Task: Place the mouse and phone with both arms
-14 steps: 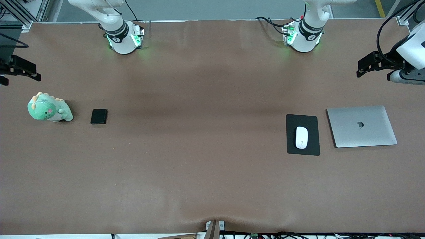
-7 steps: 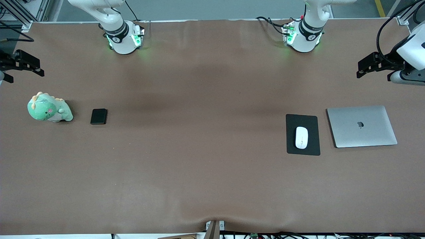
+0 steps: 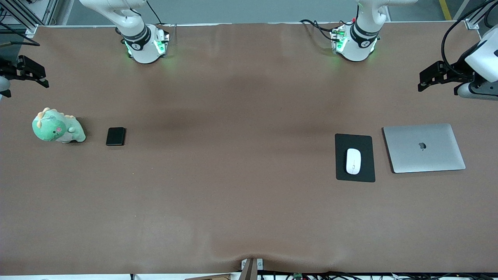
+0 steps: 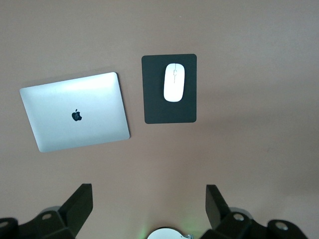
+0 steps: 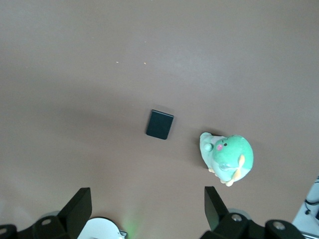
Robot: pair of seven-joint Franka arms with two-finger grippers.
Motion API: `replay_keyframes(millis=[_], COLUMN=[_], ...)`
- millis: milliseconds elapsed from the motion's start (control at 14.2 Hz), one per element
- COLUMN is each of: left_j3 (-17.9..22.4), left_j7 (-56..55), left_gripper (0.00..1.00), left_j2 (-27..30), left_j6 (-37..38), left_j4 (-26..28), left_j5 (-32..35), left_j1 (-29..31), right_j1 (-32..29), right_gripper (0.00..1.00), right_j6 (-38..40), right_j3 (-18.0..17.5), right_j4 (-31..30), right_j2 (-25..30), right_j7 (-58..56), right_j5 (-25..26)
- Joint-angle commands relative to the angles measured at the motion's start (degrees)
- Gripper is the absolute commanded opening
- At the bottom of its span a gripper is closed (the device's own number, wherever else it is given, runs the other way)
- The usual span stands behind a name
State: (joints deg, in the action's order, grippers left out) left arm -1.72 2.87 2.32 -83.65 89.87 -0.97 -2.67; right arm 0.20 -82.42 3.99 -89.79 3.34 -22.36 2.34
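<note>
Holding both arms high, I'm seeing the small white oval mouse lying on its black pad toward the left arm's end and the glossy black phone toward the right arm's end, left gripper and right gripper spread empty at the edges, probably finished.

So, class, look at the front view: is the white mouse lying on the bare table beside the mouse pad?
No, the mouse lies on the black mouse pad, next to the closed laptop.

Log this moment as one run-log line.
left pincer: open, raised above table | right pincer: open, raised above table | mouse: on mouse pad | phone: beside plush dinosaur
</note>
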Motion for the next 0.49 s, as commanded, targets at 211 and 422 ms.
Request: replay_keyframes(millis=[211, 422], left_j3=[-0.3, -0.3], left_j7=[1.5, 1.5], left_gripper=[1.0, 1.0], left_j2=[0.4, 0.5], left_j6=[-0.4, -0.2], left_j4=[0.1, 0.1], left_j5=[0.5, 0.5], left_j1=[0.6, 0.6], right_j1=[0.6, 0.7], right_gripper=[1.0, 1.0], right_j6=[0.1, 0.5], right_j3=[2.0, 1.9], right_j4=[-1.6, -1.6], right_j2=[1.8, 1.8], right_j7=[3.5, 5.9], right_j5=[-3.3, -3.3])
